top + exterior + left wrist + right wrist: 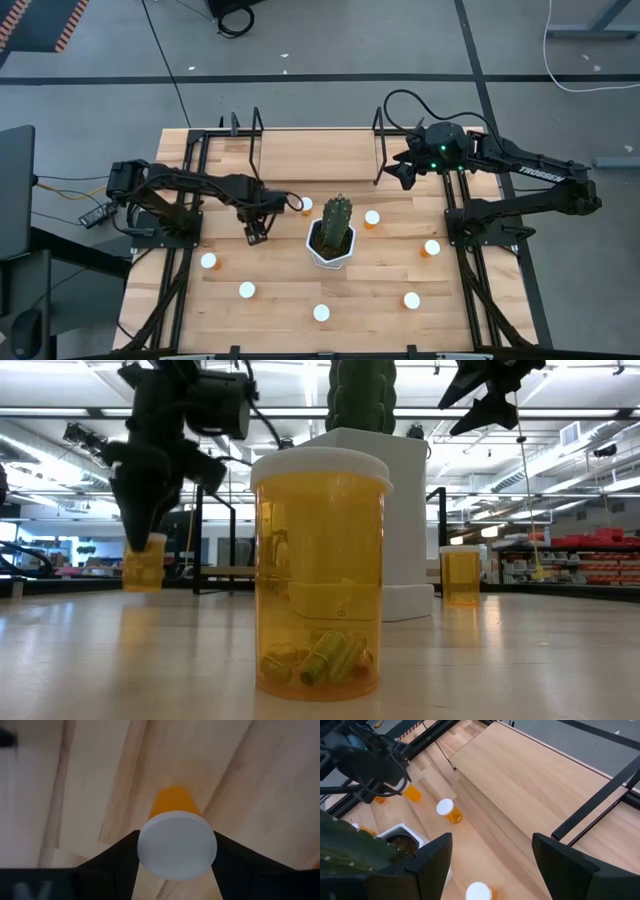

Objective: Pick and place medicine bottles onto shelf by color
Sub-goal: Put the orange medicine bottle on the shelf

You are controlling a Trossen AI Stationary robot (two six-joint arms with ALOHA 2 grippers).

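Observation:
My left gripper [255, 234] points down at the table left of the cactus. Its fingers [115, 855] press both sides of the white cap of one orange medicine bottle [177, 845], so it is shut on that bottle [143, 568]. The bottle is lifted a little off the table. From above, the gripper hides it. Several more white-capped medicine bottles stand loose, among them one [306, 204] near the left gripper and one [320, 580] close in the low view. The shelf [310, 150] spans the back of the table. My right gripper [491, 840] hangs open above the shelf's right end [405, 175].
A green cactus in a white pot [332, 238] stands mid-table, just right of the left gripper. Loose bottles lie to its right [372, 217] [432, 248] and along the front [247, 290] [321, 312] [411, 300]. Black rod frames [258, 135] rise at the shelf's ends.

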